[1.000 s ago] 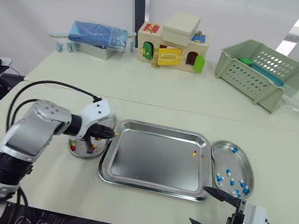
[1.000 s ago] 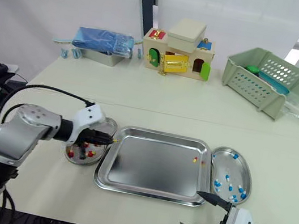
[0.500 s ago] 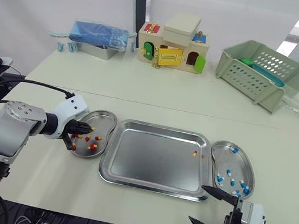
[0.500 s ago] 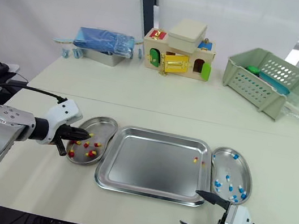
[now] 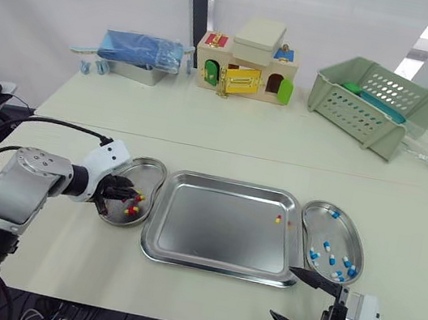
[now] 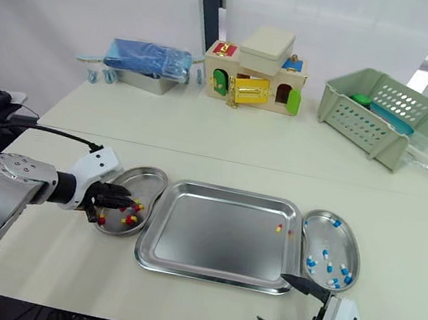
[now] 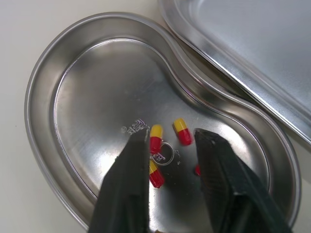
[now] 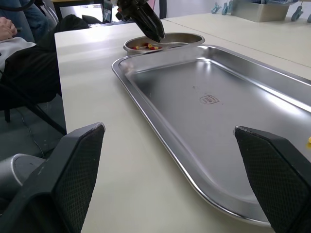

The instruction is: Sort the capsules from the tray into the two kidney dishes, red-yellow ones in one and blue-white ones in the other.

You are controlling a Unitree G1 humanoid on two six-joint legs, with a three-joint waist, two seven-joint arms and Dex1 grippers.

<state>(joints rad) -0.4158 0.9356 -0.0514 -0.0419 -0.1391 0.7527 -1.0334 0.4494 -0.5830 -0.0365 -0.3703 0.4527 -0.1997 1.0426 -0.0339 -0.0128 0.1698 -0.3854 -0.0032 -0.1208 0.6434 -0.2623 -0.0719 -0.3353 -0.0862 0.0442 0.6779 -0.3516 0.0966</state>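
Steel is all over this table: a big tray in the middle and a kidney dish on each side, just beside it. The left gripper hangs low inside the left dish, with its fingers apart and nothing between them. Red-yellow capsules lie right under it. The right dish holds the blue-white capsules. I can see one red-yellow capsule on the tray, close to its right wall, with maybe a second tiny one beside it that I can't make out. The right gripper waits low at the near edge of the table, wide open and empty. I think the left fingers could knock the sorted capsules out if they swing sideways so low, or push the light dish into the tray. That last capsule is small and round, so it could roll away or pop out of a pinch. It also sits near the blue-white dish, so it could end up in there by mistake.
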